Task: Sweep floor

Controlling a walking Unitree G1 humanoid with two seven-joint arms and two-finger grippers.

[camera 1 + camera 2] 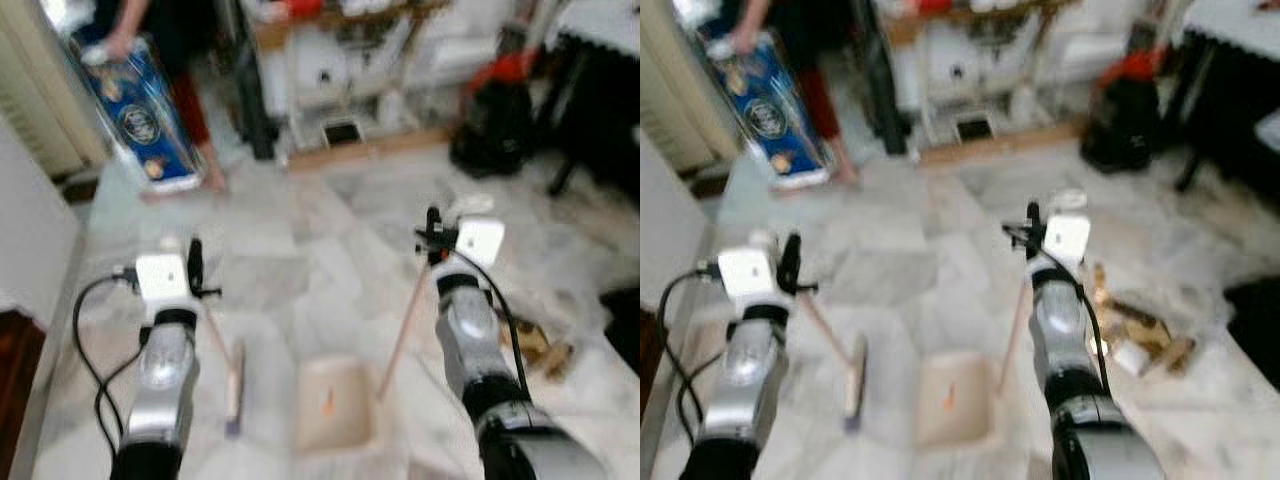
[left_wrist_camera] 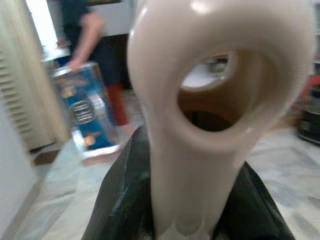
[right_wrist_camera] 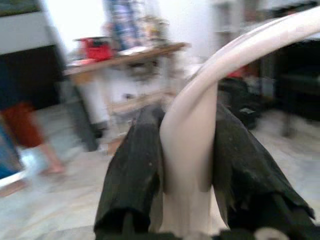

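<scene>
Head views blurred. Pale marble floor (image 1: 330, 240) ahead.

Left gripper (image 1: 195, 262) raised at the left, fingers (image 2: 125, 200) closed on the cream handle of the broom (image 1: 234, 385) — the wrist view shows the handle's looped end standing up between the two black fingers. The shaft slants down and toward the centre; the broom head rests on the floor, just left of the dustpan.

Right gripper (image 1: 433, 232) raised at the right, fingers (image 3: 135, 180) clamped on the pale curved handle of the dustpan (image 1: 335, 405). Its thin stick runs down and left to the pan, which sits flat on the floor between the two arms. A small orange speck lies inside the pan.

Litter pile (image 1: 1135, 335) — brownish and pale scraps — on the floor just to the right of the right arm, apart from the dustpan.

Far side: a person (image 1: 165, 60) stands at upper left, hand on a blue patterned box (image 1: 135, 110) that is held tilted just off the floor. A wooden tabletop (image 1: 340, 20) with a shelf beneath stands at the back, cluttered with items too blurred to name. A dark bag with red top (image 1: 495, 115) sits on the floor at the right rear, beside dark furniture.
</scene>
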